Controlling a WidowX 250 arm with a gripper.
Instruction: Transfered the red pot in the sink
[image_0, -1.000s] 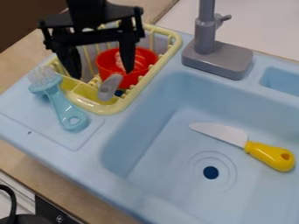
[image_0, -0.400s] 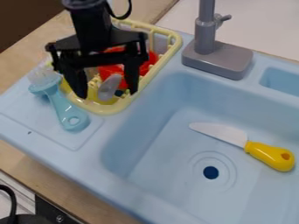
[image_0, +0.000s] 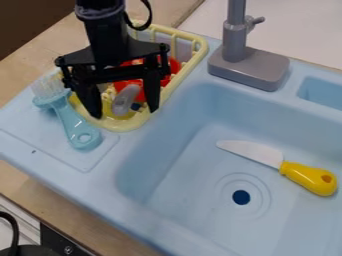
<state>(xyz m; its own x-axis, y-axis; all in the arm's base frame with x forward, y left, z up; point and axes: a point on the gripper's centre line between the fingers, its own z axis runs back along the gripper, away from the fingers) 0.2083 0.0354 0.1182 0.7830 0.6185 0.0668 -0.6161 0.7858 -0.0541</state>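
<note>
Black blocky arm with a looping black cable.

**One Pot, One Rack, One Brush, One Knife**

The count gives one red, round plastic pot (image_0: 175, 66) with one grey handle (image_0: 125, 100), at 11 o'clock, inside one pale-yellow, slatted plastic dish rack (image_0: 179, 80). There is one light-blue, bristled plastic brush (image_0: 69, 120) at 9 o'clock and one toy knife (image_0: 294, 171) with a white blade and yellow handle at 4 o'clock. The light-blue plastic sink unit (image_0: 140, 215) has two basins, one large and one small, one round, dark drain hole (image_0: 241, 197) at 5 o'clock, and one grey faucet (image_0: 244, 62) at 1 o'clock.
</note>
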